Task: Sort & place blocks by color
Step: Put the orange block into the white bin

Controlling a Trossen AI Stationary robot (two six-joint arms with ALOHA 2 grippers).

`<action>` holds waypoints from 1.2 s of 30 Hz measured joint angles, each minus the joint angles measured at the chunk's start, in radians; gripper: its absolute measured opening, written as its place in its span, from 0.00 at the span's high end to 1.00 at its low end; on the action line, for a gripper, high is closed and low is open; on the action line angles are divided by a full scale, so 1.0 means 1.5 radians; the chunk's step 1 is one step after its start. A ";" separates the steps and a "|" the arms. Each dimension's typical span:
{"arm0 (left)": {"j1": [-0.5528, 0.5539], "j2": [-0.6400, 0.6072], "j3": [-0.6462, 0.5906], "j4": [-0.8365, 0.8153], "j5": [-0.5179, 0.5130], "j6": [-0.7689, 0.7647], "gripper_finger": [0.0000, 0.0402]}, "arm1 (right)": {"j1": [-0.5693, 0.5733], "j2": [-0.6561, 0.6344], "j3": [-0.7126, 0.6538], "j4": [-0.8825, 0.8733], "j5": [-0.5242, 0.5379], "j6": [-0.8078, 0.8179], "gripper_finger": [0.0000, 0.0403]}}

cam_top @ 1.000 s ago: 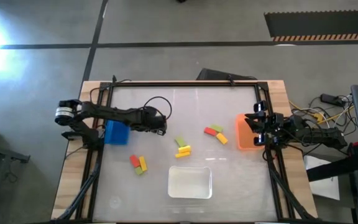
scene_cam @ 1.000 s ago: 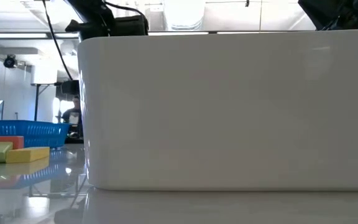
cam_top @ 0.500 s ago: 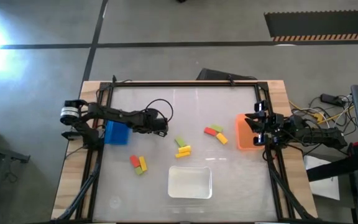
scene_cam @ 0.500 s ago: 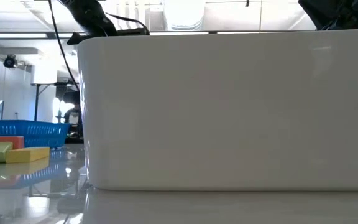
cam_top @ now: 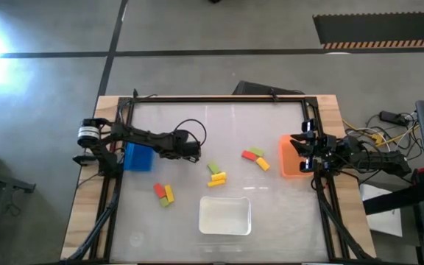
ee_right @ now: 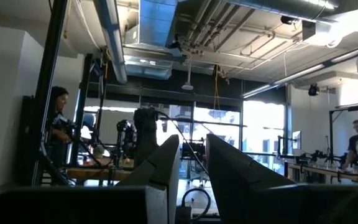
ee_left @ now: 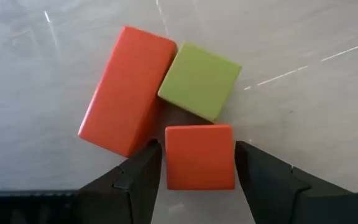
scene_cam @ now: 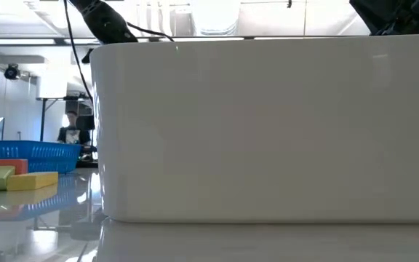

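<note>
overhead, the left gripper (cam_top: 196, 149) hangs out over the table (cam_top: 197, 121), just past the blue bin (cam_top: 138, 157). in its wrist view an orange block (ee_left: 200, 157) sits between the two dark fingers (ee_left: 140, 180), which stand close on either side of it — whether they press it or only bracket it cannot be told. just ahead of that block a green block (ee_left: 200, 80) touches its far edge, and a long orange-red block (ee_left: 129, 89) lies tilted beside both, touching the green one.

other blocks lie apart from the gripper: a green and yellow pair (cam_top: 216, 174) nearby, a red, yellow and green cluster (cam_top: 163, 193) nearer the white tray (cam_top: 225, 216), and a red, green and yellow group (cam_top: 255, 157) toward the orange bin (cam_top: 294, 157).

the right gripper (cam_top: 302, 152) waits over the orange bin's outer edge — its wrist view looks level into the room, fingers (ee_right: 160, 168) a narrow gap apart, holding nothing.

the low view is mostly filled by the tray wall (scene_cam: 268, 131), with a green and a yellow block (scene_cam: 32, 180) to one side.
</note>
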 joint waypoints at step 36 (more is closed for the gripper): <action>-0.084 -0.054 0.171 -0.241 0.069 0.074 0.69 | 0.000 0.000 0.008 -0.002 0.000 0.010 0.83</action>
